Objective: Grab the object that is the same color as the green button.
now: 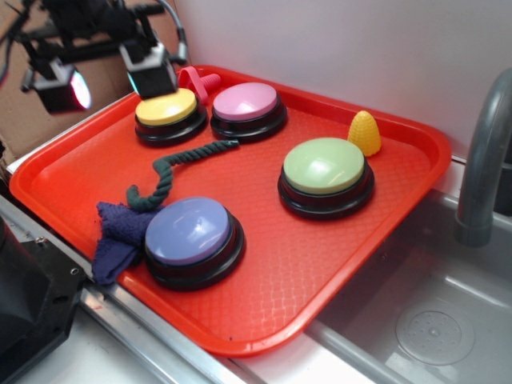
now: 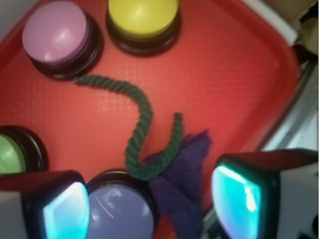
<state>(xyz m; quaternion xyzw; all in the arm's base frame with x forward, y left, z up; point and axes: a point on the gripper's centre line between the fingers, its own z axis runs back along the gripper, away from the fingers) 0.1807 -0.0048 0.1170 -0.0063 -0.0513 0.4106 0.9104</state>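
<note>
Nothing grabbed yet — the gripper point(image 2: 149, 209) hangs released and empty above the red tray's point(image 1: 344, 264) left side. The dark green rope point(image 1: 172, 172) lies untouched mid-tray, curling between the yellow button point(image 1: 166, 106) and purple cloth point(image 1: 116, 232).

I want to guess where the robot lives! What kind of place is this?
Probably a play kitchen: a grey faucet stands over a sink, and beside it an orange tray holds the green button and a toy corn.

four buttons point(image 1: 324, 166), one rope point(image 1: 180, 164), one cloth point(image 1: 116, 232)
</note>
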